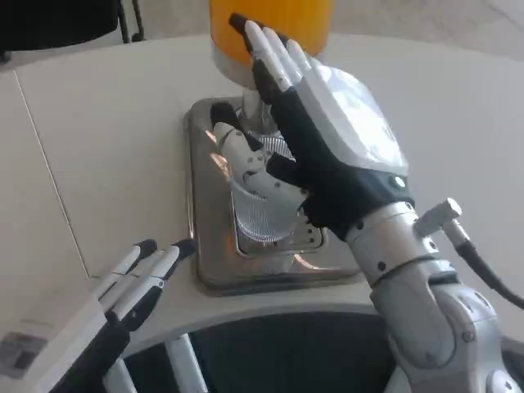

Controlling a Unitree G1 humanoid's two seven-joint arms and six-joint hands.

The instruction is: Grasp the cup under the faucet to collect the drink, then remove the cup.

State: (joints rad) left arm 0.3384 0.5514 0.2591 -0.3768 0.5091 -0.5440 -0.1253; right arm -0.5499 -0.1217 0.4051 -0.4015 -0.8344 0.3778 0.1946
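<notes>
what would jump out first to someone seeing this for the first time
The right hand dominates the middle of the picture, open above a clear ribbed cup that stands on the steel drip tray. Just behind it, at the top edge, glows the orange drink tank of the dispenser. In the lower left corner the left hand hangs with fingers extended, holding nothing.
</notes>
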